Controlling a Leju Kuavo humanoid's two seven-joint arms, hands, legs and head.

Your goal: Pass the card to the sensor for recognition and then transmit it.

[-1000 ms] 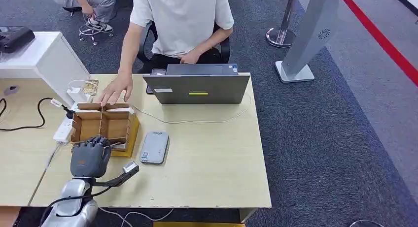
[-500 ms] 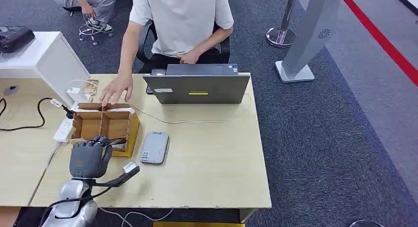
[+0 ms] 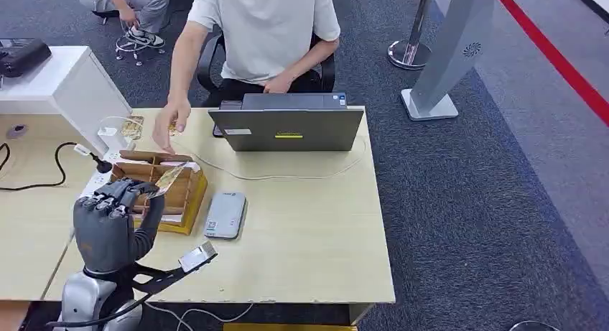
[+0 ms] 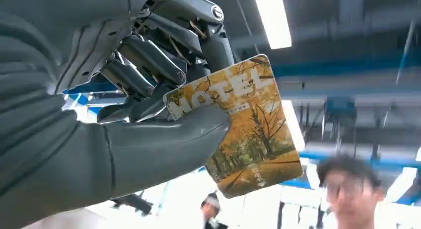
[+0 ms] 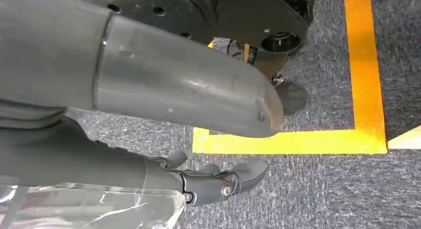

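Now left hand (image 3: 108,227) pinches the yellow autumn-print hotel card (image 4: 238,124) between thumb and fingers above the brown cardboard divider box (image 3: 188,194), grey flat card sensor (image 3: 225,215) just right; right hand (image 5: 218,182) hangs loosely open, empty.

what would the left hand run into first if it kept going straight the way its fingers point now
Probably the cardboard box just ahead of the left hand, which holds the card over its near edge; depth is unclear, so it might pass above.
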